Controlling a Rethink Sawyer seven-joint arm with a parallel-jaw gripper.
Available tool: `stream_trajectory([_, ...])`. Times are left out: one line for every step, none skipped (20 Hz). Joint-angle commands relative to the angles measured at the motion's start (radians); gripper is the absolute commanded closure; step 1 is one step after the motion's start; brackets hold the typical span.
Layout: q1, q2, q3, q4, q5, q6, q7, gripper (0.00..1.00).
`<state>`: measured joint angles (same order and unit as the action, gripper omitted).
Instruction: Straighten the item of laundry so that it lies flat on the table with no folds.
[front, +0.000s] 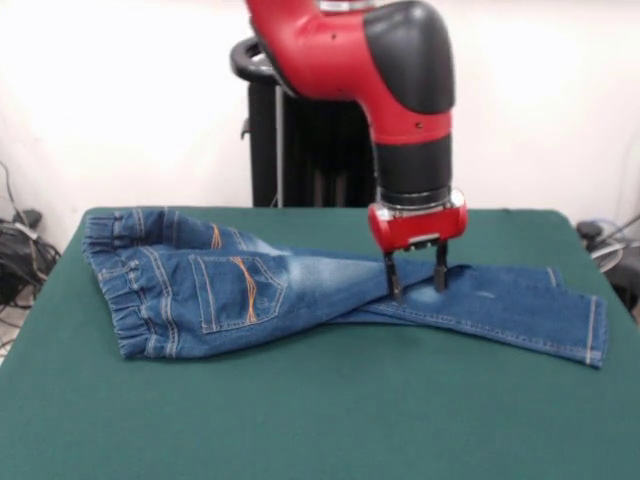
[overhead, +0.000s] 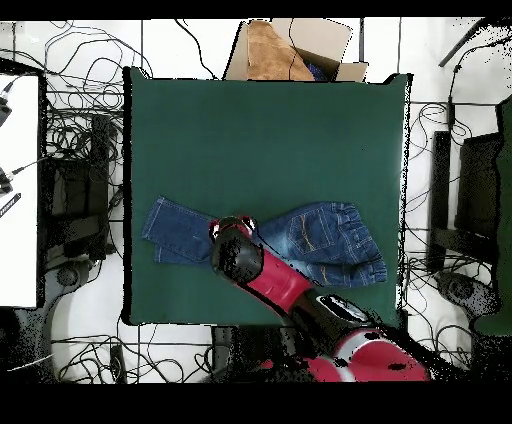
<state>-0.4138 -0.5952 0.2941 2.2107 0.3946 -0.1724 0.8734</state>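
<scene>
Arm's down, wrist pointing straight at the table

My red and black arm (front: 385, 70) drops in from above, wrist vertical. My gripper (front: 416, 279) has its two dark fingers (front: 393, 278) spread apart, tips pointing down, both at about the same height.

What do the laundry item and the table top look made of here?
The jeans look like blue denim: faded patches, orange pocket stitching, gathered waistband. The table top looks like dark green felt or similar matte cloth, with no shine; exact material is unclear.
</scene>
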Motion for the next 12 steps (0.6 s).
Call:
stream_trajectory([0.131,-0.015,-0.159,-0.087,0.174,0.017,0.32,0.0])
stream_trajectory([0.147,-0.008,-0.16,-0.091,0.19,0.006,0.331,0.0])
stream_trajectory([0.164,-0.001,-0.162,-0.096,0.206,-0.006,0.343,0.0])
stream_trajectory([0.177,0.002,-0.166,-0.098,0.218,-0.009,0.348,0.0])
stream_trajectory([0.196,0.007,-0.17,-0.1,0.237,-0.015,0.356,0.0])
stream_trajectory([0.214,0.012,-0.173,-0.102,0.255,-0.022,0.364,0.0])
stream_trajectory([0.25,0.015,-0.193,-0.11,0.295,-0.015,0.364,0.0])
stream_trajectory([0.273,0.018,-0.203,-0.116,0.319,-0.011,0.364,0.0])
stream_trajectory([0.314,0.019,-0.228,-0.126,0.366,0.008,0.359,0.0])
stream_trajectory([0.335,0.019,-0.239,-0.132,0.389,0.016,0.357,0.0])
stream_trajectory([0.372,0.02,-0.259,-0.144,0.434,0.032,0.353,0.0])
stream_trajectory([0.382,0.019,-0.262,-0.15,0.448,0.034,0.355,0.0])
